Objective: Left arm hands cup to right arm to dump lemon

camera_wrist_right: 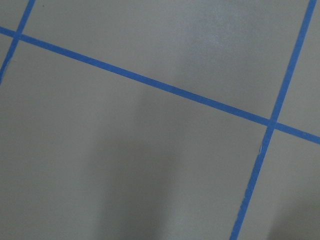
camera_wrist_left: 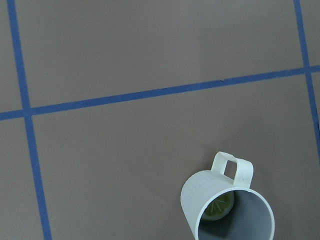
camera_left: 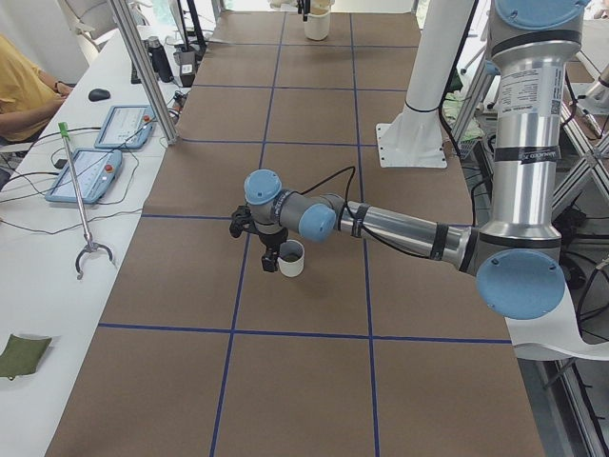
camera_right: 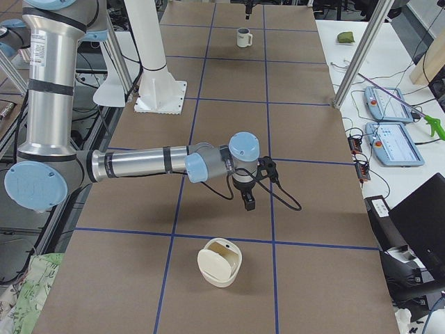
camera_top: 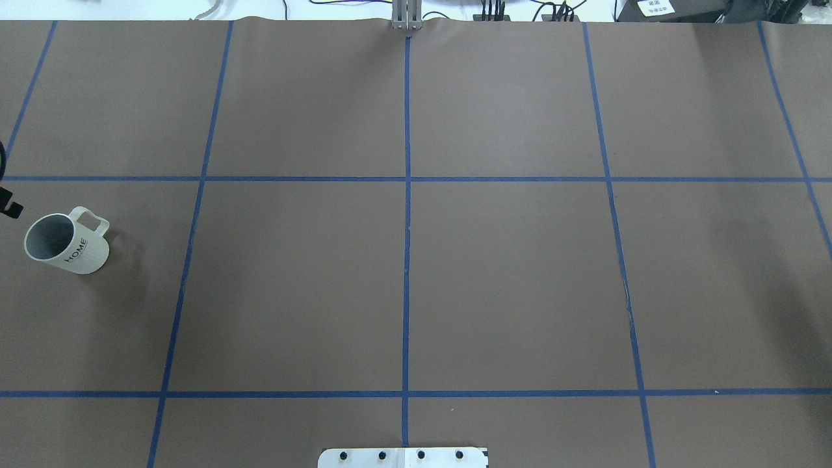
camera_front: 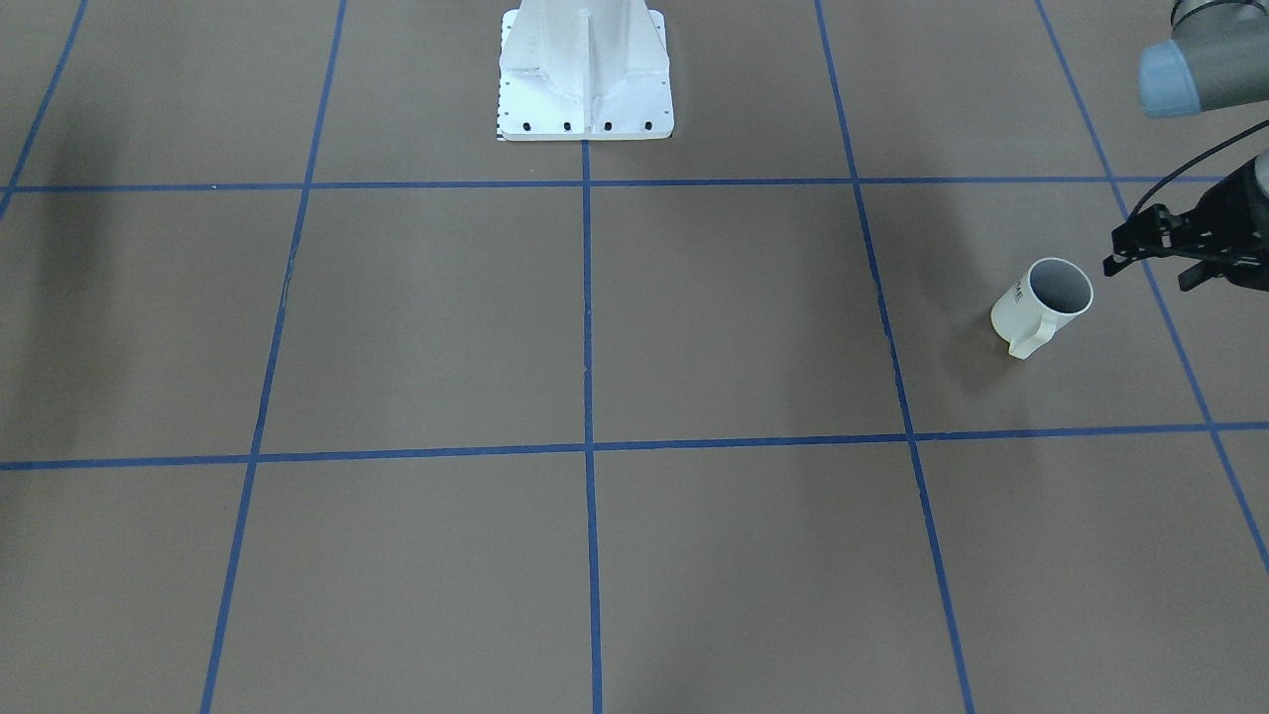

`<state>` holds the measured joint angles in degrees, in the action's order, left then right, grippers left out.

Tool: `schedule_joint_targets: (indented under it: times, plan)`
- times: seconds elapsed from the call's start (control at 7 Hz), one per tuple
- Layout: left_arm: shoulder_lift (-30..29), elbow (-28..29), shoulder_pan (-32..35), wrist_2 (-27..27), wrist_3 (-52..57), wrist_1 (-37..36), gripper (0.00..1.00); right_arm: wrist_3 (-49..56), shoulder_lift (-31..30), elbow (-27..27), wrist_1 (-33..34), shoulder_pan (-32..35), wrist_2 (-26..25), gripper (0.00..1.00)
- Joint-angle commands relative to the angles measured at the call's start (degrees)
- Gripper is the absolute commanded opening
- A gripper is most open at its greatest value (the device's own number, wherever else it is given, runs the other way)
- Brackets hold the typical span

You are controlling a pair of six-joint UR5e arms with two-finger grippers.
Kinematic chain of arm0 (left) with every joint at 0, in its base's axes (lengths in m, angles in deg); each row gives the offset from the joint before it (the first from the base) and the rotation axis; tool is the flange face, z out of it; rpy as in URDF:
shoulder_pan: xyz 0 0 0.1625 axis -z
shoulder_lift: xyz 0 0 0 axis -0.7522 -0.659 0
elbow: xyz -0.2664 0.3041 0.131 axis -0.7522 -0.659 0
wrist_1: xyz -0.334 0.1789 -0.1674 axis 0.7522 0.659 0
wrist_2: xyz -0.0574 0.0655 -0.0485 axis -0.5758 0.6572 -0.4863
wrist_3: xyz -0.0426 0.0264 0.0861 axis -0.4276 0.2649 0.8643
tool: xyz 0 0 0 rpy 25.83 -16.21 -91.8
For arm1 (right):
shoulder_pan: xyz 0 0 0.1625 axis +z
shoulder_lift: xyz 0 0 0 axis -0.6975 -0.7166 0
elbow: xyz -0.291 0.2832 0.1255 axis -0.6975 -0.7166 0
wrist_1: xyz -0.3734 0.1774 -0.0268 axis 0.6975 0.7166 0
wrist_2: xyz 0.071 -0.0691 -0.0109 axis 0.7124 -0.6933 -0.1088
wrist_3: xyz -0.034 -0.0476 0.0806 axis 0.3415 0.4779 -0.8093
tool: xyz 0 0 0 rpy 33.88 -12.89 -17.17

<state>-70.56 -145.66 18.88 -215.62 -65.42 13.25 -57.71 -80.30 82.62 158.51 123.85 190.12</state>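
Note:
The cream-white cup [camera_top: 71,250] stands upright on the brown table at the robot's far left, handle away from the robot, with dark letters "HOME" on its side. It also shows in the front view [camera_front: 1026,315] and the left side view [camera_left: 292,259]. The yellow-green lemon [camera_wrist_left: 218,205] lies inside the cup [camera_wrist_left: 200,192]. My left gripper [camera_front: 1148,273] hangs just beside the cup, apart from it, fingers spread and empty. My right gripper [camera_right: 248,200] shows in the right side view and at the top edge of the left side view, well above the table. I cannot tell whether it is open.
The white robot pedestal [camera_front: 585,79] stands at the middle of the robot's side of the table. A cream tub [camera_right: 220,261] lies near the right gripper. Blue tape lines grid the table. Control pendants [camera_left: 95,152] lie on a side bench.

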Motion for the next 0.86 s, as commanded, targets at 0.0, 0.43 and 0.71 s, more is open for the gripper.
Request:
schedule_joint_targets:
  times: [0.0,0.43,0.71]
  plan:
    - [0.28,0.56,-4.02,1.63,-0.15,-0.01,1.00,-0.09,0.00,-0.09,-0.37,-0.08,0.96,1.00]
    - [0.28,2.76,-6.40,1.72,-0.07,0.94,1.00,-0.09,0.00,-0.09,-0.37,-0.08,1.05,1.00]
    - [0.28,5.92,-7.37,1.72,-0.24,5.84,0.77,-0.09,0.00,-0.09,-0.45,-0.08,1.58,1.00]
